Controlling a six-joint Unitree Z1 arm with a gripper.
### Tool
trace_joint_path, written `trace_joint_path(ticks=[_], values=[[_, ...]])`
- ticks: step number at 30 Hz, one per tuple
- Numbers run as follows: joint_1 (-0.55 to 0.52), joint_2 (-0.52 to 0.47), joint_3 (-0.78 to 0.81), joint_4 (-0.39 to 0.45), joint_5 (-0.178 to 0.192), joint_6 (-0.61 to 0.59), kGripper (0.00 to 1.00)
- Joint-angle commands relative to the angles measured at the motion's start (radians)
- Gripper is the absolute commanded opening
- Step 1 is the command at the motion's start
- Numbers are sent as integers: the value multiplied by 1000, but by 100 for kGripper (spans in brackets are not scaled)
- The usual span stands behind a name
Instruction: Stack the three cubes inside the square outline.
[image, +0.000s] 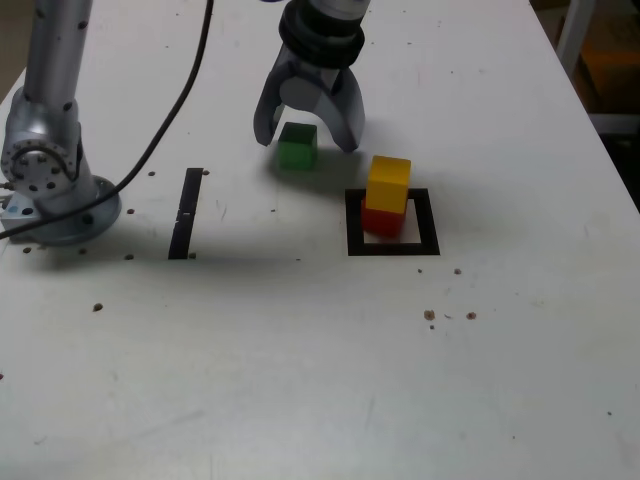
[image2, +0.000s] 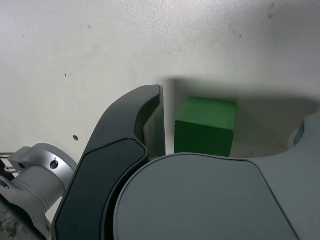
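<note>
- We see the gripper (image: 310, 135) pointing down at the table (image: 300, 380), its jaws spread wide, gripping nothing.
- The green cube (image: 297, 145) sits on the table between the two fingers (in the wrist view (image2: 207, 127) a gap shows beside one finger (image2: 150, 117)).
- Toward the exterior view's right, we find the yellow cube (image: 388, 184) stacked on the red cube (image: 380, 220), inside the square outline (image: 392, 247).
- A single black tape strip (image: 186, 213) lies toward that view's left, near the arm's base (image: 45, 170).
</note>
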Motion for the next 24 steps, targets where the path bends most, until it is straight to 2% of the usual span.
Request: trace_joint_path(ticks=[1, 10, 17, 24], values=[[2, 3, 9, -8, 2, 3, 90], [-1, -3, 55, -69, -8, 5, 68], [3, -9, 79, -120, -27, 5, 44], [4, -29, 79, -124, -23, -1, 20]])
